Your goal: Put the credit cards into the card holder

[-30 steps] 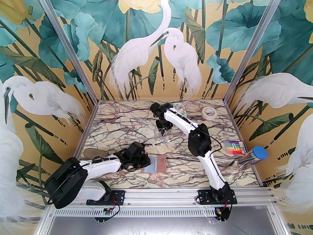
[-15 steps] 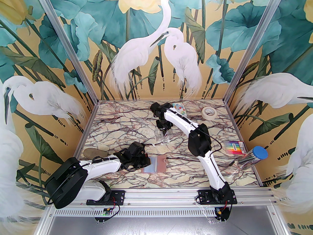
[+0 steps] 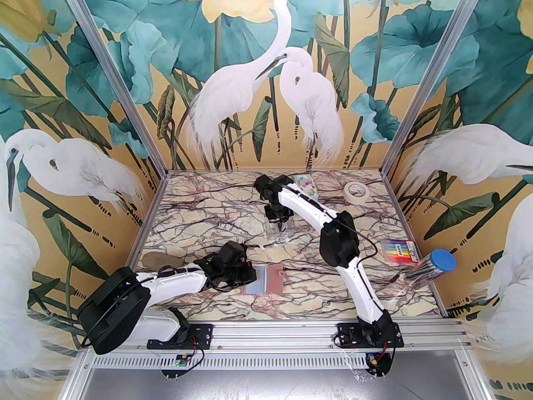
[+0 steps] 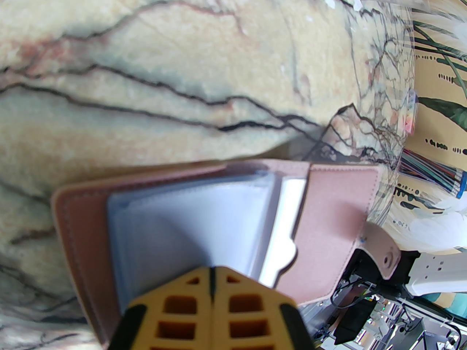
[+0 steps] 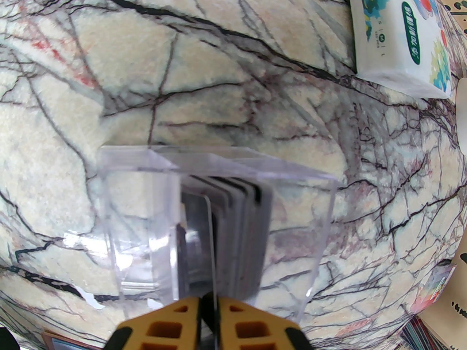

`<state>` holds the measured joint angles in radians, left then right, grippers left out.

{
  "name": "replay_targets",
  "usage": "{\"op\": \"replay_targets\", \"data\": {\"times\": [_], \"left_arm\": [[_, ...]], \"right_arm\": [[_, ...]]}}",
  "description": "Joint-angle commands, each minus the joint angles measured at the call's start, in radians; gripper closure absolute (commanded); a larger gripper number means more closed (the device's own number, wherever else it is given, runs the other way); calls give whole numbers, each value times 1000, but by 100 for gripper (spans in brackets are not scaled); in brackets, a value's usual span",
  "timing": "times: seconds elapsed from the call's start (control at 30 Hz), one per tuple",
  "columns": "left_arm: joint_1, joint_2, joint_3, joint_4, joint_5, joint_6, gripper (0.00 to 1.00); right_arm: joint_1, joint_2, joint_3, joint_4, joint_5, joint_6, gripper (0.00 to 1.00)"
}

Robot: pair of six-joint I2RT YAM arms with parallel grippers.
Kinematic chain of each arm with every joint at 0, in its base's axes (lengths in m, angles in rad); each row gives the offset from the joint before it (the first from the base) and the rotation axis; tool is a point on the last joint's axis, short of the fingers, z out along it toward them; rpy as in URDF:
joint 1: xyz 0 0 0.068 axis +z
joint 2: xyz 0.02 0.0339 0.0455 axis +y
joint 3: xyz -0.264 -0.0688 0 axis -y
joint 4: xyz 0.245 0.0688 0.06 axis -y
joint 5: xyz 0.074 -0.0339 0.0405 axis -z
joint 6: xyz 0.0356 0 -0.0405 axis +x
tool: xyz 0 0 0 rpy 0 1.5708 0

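While left gripper (image 4: 212, 271) rests clamped shut atop the card holder (image 4: 328, 210), right gripper (image 5: 208, 300) pinches a credit card (image 5: 204, 232) inside the clear stand (image 5: 135, 195).

Table (image 5: 219, 86): looks like stone with dark veins, smooth, with a soft shine.
Card holder (image 4: 328, 213), under the tips of the left gripper (image 4: 212, 270): pink, like leather, with a fine grain, matt, stitched edge.
Sleeves (image 4: 189, 224) inside it: soft see-through plastic, a bit milky.
Clear stand (image 5: 138, 202), just past the tips of the right gripper (image 5: 208, 299): hard see-through plastic, glossy.
Credit cards (image 5: 251, 232) in the stand: thin grey plastic, smooth.
Both grippers: yellow plastic, matt.
Tissue pack (image 5: 397, 31), farther off to the right gripper's right: shiny plastic wrap.
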<state>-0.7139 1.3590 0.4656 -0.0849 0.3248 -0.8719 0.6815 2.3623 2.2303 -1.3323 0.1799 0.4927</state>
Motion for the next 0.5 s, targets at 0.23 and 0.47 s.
{"op": "replay_targets", "data": {"times": [0.23, 0.47], "left_arm": [[-7, 25, 0, 9, 2, 2, 100], [-7, 29, 3, 7, 5, 5, 99]], "right_arm": [[10, 3, 23, -25, -3, 19, 89], [13, 3, 23, -26, 1, 24, 89]]}}
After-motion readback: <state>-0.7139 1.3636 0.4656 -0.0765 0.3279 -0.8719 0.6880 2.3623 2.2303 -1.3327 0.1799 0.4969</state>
